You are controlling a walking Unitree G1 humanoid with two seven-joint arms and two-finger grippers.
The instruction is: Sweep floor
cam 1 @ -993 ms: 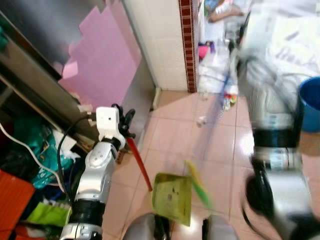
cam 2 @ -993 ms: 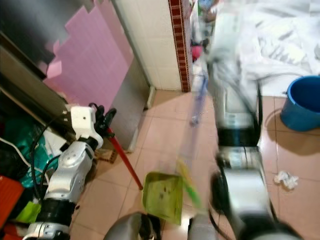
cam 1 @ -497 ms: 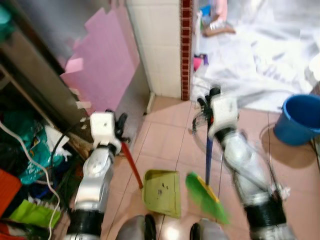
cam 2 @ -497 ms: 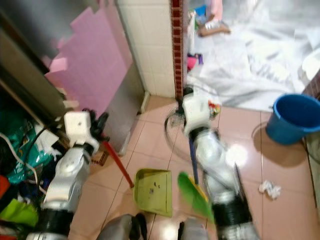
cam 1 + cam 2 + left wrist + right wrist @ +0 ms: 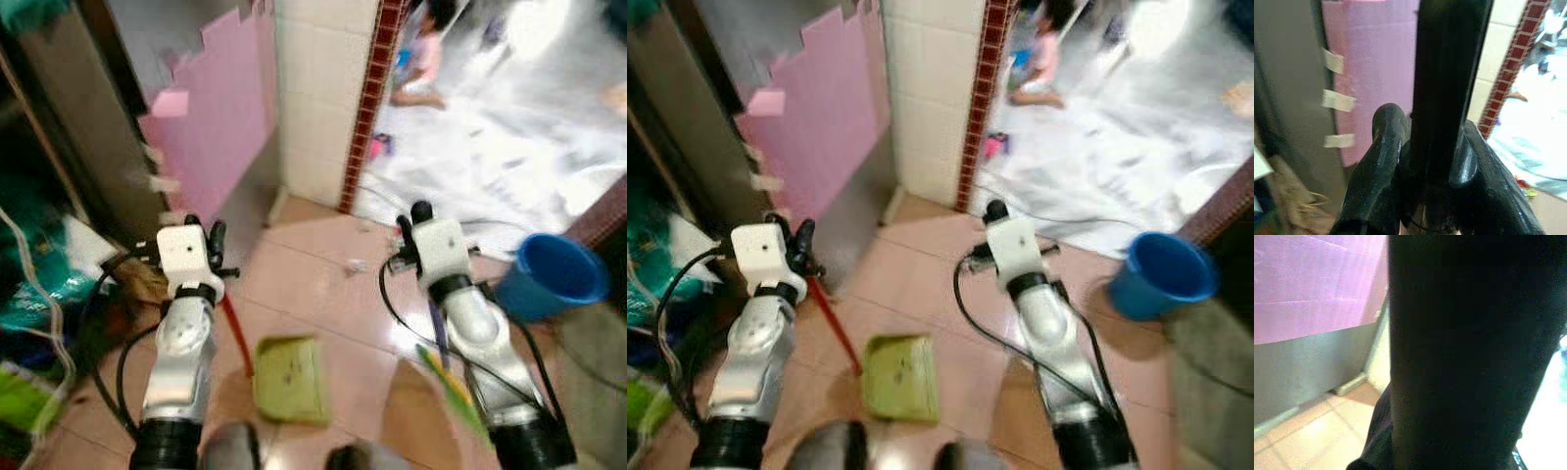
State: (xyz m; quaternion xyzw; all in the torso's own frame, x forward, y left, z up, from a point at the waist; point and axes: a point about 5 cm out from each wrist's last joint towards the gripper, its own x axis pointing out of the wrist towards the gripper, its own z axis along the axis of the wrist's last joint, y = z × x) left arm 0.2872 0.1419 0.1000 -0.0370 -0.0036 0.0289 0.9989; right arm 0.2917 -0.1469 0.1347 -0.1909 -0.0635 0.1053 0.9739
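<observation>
Clutter: a heap of green and white bags [image 5: 34,284] sits to the outer left of the left pincer, against a dark cabinet; blurred.
Pink panel: a jagged-edged pink foam sheet [image 5: 220,117] is taped to the grey metal cabinet ahead of the left pincer.
Left pincer: the left pincer [image 5: 217,257] is raised on its silver arm, its black fingers [image 5: 1382,161] closed around the dark top of the dustpan's handle, one finger on each side of it in the left wrist view.
Dustpan handle: a long red stick [image 5: 236,333] runs down from the left pincer, tilted inward toward the pan.
Dustpan: a flat yellow-green plastic dustpan [image 5: 289,377] lies on the pale pink tiled floor [image 5: 313,269], below and just right of the left pincer, between the two arms.
Debris: a small white crumpled scrap [image 5: 355,265] lies on the tiles between the two pincers, ahead of the dustpan and apart from it.
Wall corner: a white tiled wall with a dark red brick-pattern strip [image 5: 372,88] stands ahead, between the pincers.
Right pincer: the right pincer [image 5: 409,227] is raised at about the same height as the left one; a dark shaft fills the right wrist view, and the fingers are closed around it.
Broom: a dark blue stick [image 5: 435,328] drops below the right pincer along the forearm, ending in green and yellow bristles [image 5: 453,392] near the floor; blurred.
Bucket: a round blue plastic bucket [image 5: 547,277] stands on the floor to the outer right of the right pincer.
Person: someone in pink [image 5: 423,59] sits on a white marbled floor far ahead of the right pincer.
</observation>
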